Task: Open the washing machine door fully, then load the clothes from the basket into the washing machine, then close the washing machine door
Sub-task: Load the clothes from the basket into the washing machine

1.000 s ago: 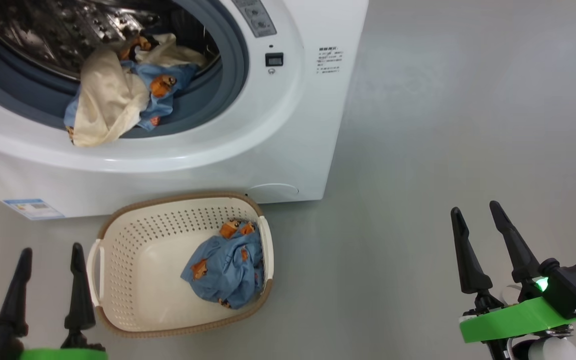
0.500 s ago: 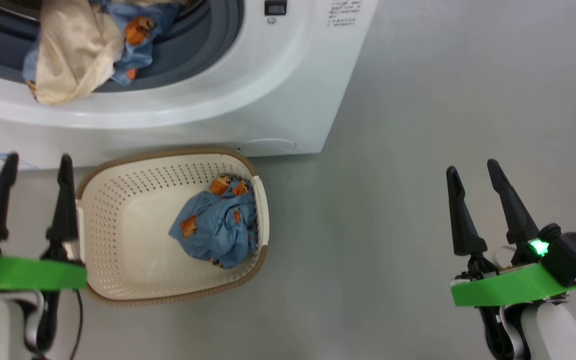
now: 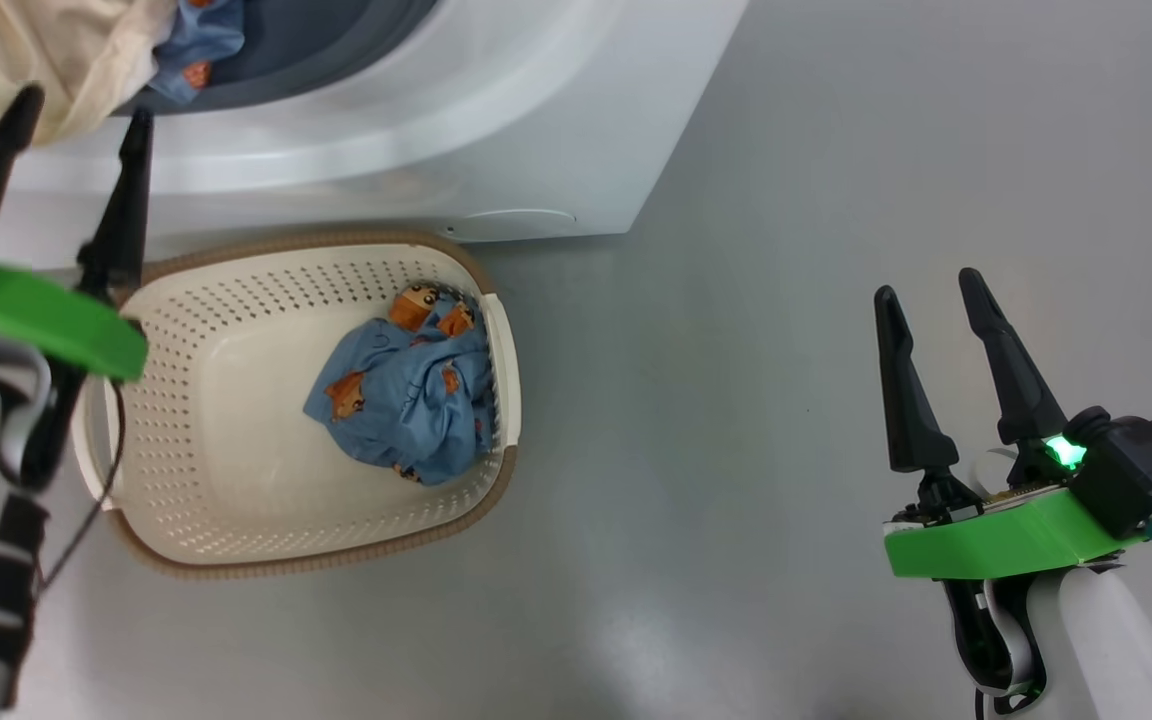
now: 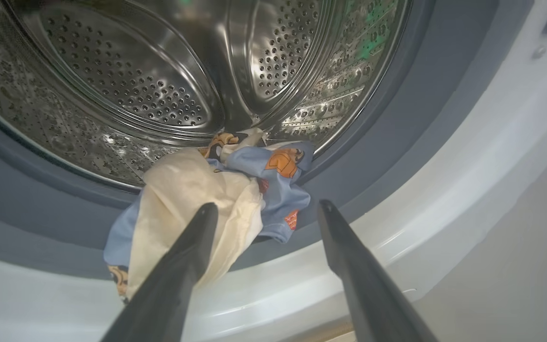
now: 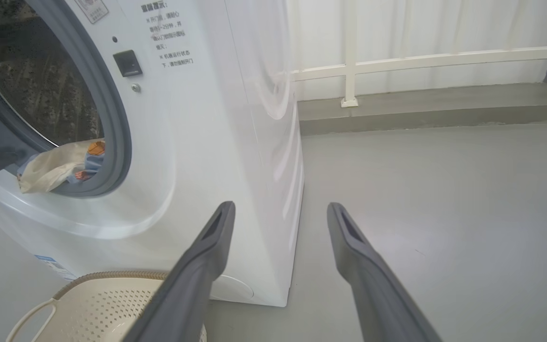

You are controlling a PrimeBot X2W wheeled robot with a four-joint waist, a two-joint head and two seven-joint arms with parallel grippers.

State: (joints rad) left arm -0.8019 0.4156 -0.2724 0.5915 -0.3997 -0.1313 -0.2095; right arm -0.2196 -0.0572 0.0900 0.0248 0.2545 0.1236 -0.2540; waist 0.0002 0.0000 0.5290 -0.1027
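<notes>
Cream and blue clothes [image 4: 193, 199] are draped over the drum lip of a white washing machine [image 3: 536, 120]. A blue garment [image 3: 401, 395] is bundled against the right wall of the basket [image 3: 316, 238] set just before it. The left gripper [image 3: 86, 105], by the basket's left rim, and the right gripper [image 3: 926, 282], well apart, are spread wide, empty
</notes>
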